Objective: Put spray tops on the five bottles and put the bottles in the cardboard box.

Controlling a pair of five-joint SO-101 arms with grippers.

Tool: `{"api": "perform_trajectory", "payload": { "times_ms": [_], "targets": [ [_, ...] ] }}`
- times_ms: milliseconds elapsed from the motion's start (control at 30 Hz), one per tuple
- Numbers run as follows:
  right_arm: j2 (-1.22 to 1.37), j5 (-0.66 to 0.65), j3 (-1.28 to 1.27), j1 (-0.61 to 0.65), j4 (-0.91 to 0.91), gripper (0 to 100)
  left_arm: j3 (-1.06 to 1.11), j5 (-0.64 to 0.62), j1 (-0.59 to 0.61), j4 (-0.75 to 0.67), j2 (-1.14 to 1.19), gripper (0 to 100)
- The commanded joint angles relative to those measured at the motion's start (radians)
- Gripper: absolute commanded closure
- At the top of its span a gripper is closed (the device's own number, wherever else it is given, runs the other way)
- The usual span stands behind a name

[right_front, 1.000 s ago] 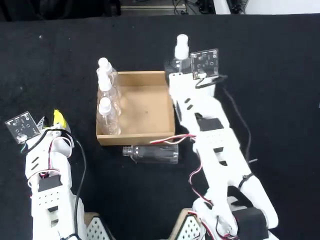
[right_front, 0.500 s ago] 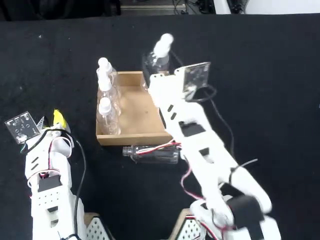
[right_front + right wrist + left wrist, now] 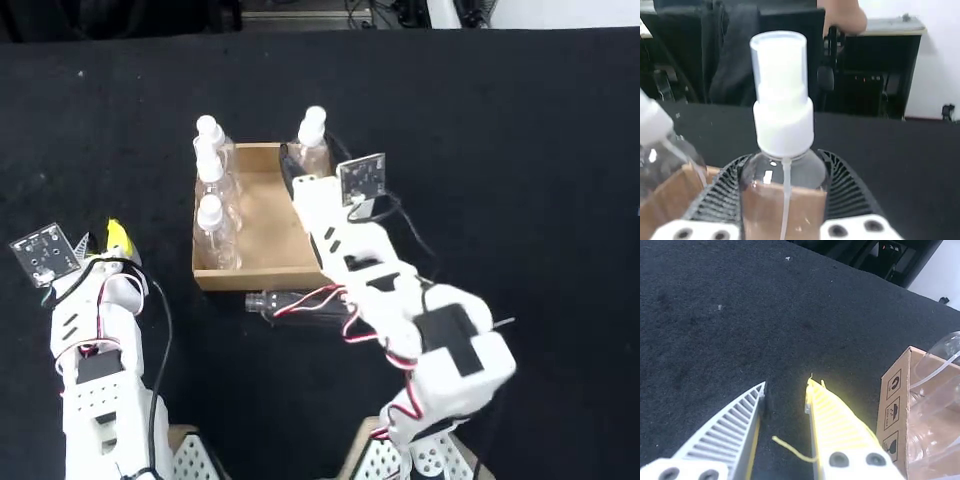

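High view and both wrist views. We take the open brown cardboard box [image 3: 270, 276] on the black cloth table [image 3: 540, 150] as our landmark.

The right gripper [image 3: 310, 160] stands over the box's far right corner. Its black ribbed fingers [image 3: 842, 180] are clamped on either side of a clear plastic bottle with a white spray top [image 3: 313, 138], which is held upright. We cannot tell whether the bottle's base touches the box floor. In the right wrist view, the same bottle [image 3: 782, 115] rises between the fingers of the right gripper [image 3: 782, 159], with the box wall [image 3: 665, 200] just beside it.

Three further capped bottles [image 3: 211, 172] stand upright in a row along the inside of the box's left wall.

An uncapped clear bottle [image 3: 285, 308] lies on its side on the table just in front of the box's near wall. The right arm partly covers it.

The left gripper [image 3: 108, 238] is to the left of the box and well apart from it. In its wrist view, the left gripper [image 3: 786, 385] has its white and yellow fingers slightly apart with nothing between them, and the box [image 3: 895, 400] is off to one side.
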State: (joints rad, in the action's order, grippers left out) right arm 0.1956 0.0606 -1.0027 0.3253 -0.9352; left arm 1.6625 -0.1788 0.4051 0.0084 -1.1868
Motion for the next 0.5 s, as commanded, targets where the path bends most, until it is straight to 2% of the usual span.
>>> {"api": "perform_trajectory", "payload": {
  "times_ms": [0,467],
  "targets": [
    [0.027,-0.009,0.085,0.017,-0.037,98.8,0.012,0.011,-0.002,-0.021,-0.018,88],
    [0.143,-0.009,0.143,0.025,-0.038,98.7,0.013,0.011,-0.002,-0.021,-0.018,88]
  ]
}}
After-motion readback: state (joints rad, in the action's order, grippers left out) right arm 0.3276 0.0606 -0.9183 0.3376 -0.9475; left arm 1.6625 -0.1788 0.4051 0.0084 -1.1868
